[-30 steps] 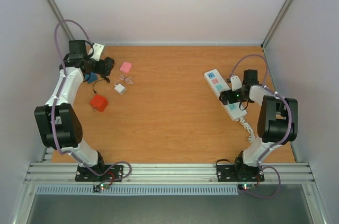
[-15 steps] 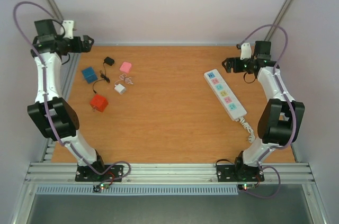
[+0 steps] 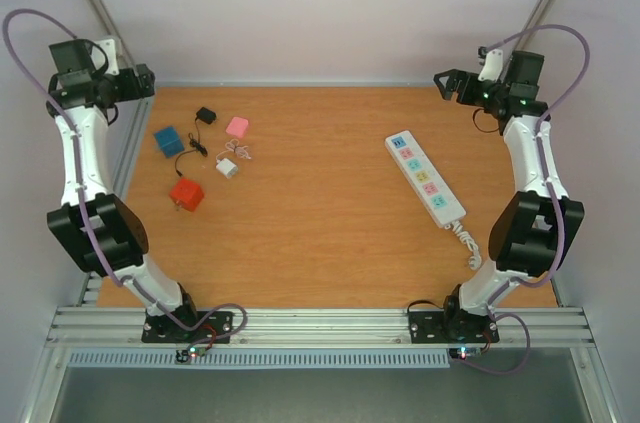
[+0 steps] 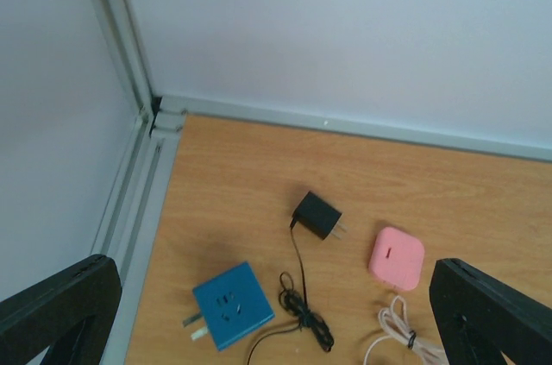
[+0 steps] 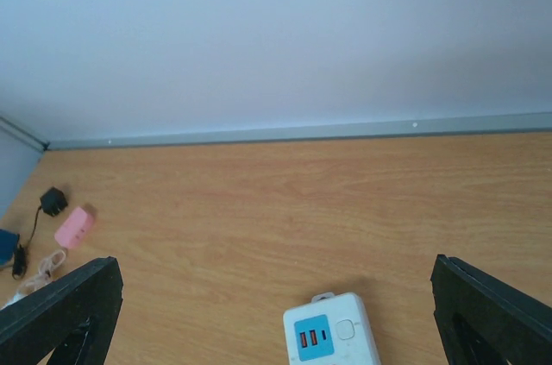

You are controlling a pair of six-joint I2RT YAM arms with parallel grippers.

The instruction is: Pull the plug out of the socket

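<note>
The socket [image 3: 425, 178] is a long white power strip with pastel outlet faces, lying at the right of the table. Its USB end [image 5: 332, 330] shows low in the right wrist view, and I see no plug in its outlets. Loose plugs lie at the left: a black charger [image 4: 317, 215], a blue cube [image 4: 233, 305] and a pink one [image 4: 397, 257]. Which of them is the task's plug I cannot tell. My left gripper [image 3: 140, 80] hangs open, high over the far left corner. My right gripper [image 3: 447, 83] is open too, raised above the far right, clear of the strip.
A red cube [image 3: 186, 193] and a small white plug [image 3: 228, 168] with a coiled cable lie nearer the left arm. The strip's curly cord [image 3: 468, 243] runs toward the right arm's base. Metal frame posts and grey walls close in the back and sides.
Both arms have swung up and back to the far corners. The right gripper has lifted off the power strip and the left one has risen away from the loose plugs.
</note>
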